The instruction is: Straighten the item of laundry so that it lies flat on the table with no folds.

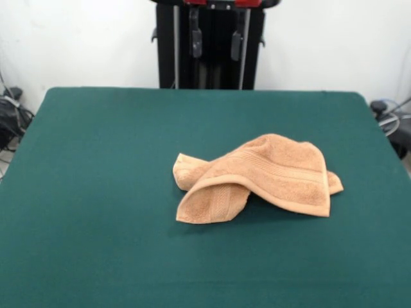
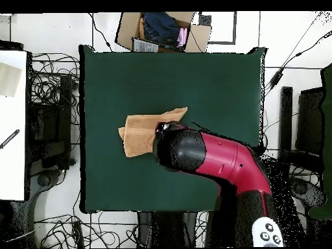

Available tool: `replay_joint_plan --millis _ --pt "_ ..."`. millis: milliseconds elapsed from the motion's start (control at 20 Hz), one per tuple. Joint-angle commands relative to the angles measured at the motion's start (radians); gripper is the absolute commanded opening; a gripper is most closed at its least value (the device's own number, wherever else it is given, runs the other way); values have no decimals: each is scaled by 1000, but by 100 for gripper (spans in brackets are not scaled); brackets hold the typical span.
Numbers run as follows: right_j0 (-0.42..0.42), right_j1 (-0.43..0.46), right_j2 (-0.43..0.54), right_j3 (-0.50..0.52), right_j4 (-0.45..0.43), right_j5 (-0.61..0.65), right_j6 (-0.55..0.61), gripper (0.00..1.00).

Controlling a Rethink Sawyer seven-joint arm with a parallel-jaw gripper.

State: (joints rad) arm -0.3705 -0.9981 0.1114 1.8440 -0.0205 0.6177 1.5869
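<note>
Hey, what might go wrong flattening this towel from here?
1. The towel lies bunched, with one flap folded under at its front; pulling a single layer may only drag the whole heap across the table.
2. From overhead the arm covers part of the towel, so a grasp point there is hard to judge.

Towel point(image 1: 270, 173): orange-tan terry, crumpled, not flat. One ribbed border band runs across the raised top fold; a lower flap with its own ribbed strip curls under at the front left, and a small rolled corner sticks out behind it. Lies right of centre on the green table point(image 1: 96, 192) in the front view. Overhead, the arm's head covers one end; claw itself not visible.
</note>
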Motion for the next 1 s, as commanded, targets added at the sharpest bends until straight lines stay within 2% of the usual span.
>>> replay_joint_plan --millis 50,1000 --pt "9 6 53 93 -79 39 -23 100" --pt "-17 42 105 140 -55 -24 1 100"
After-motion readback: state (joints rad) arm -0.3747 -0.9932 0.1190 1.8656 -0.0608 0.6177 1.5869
